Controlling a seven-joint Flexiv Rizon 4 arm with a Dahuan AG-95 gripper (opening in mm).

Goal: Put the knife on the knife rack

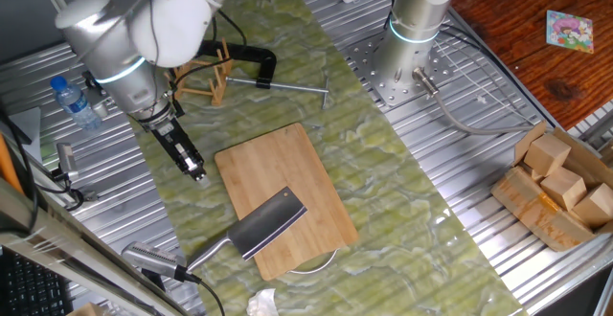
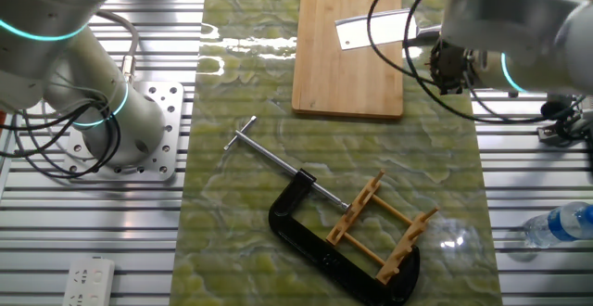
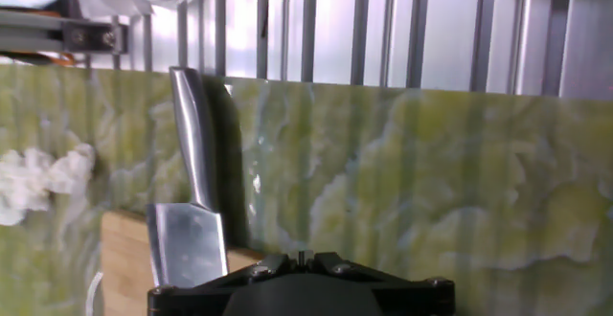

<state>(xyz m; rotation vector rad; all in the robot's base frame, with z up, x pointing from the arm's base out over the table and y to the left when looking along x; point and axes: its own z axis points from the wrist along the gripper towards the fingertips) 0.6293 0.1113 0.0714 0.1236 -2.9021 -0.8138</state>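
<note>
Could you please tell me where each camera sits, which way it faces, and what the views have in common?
One fixed view: high above one side of the table, looking down at the knife on the board; the arm and gripper hang on the left.
The other fixed view: high on the opposite side, with the rack and clamp nearest; the arm shows top right.
Hand view: on the hand, looking along the mat at the knife handle; only the dark gripper base shows at the bottom edge.
All three views share the knife and board.

Bright, even light throughout. Glare streaks the glossy green mat [image 2: 241,42] and the knife [image 2: 371,31] blade. The hand view is slightly soft.
</note>
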